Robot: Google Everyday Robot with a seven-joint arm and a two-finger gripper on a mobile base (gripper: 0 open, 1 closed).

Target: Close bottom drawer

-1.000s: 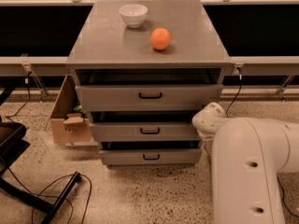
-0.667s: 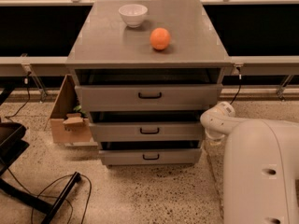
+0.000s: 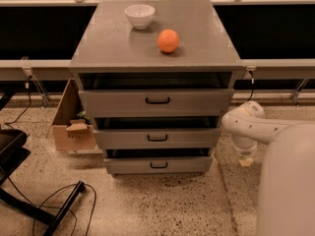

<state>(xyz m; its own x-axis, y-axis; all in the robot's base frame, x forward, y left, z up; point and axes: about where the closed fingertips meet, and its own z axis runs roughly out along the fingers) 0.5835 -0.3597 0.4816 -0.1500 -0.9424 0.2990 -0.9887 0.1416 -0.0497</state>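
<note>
Bottom drawer [image 3: 133,165] is sitting low at the centre of the frame, and nearest of all the arm [image 3: 290,181] is filling the lower right corner with its white bulk, while a black cable [image 3: 64,200] is trailing across the speckled floor at lower left. The gripper [image 3: 244,154] is hanging tip down just right of the cabinet [image 3: 113,43], level with the bottom drawer's right end but apart from it; it is gripping nothing, and I cannot tell whether it is open or closed. It is probably hanging off to the side so that it can swing in against the drawer front. That front, with its small black handle [image 3: 158,165], is showing a dark gap above it, so the drawer is likely standing slightly pulled out and waiting for a push. Above it the middle drawer [image 3: 128,138] and top drawer [image 3: 123,102] are showing similar gaps. A cardboard box [image 3: 69,127] is resting on the floor against the cabinet's left side. Farthest back, on the top, an orange [image 3: 168,40] and a white bowl [image 3: 140,15] are sitting well clear of the work.
</note>
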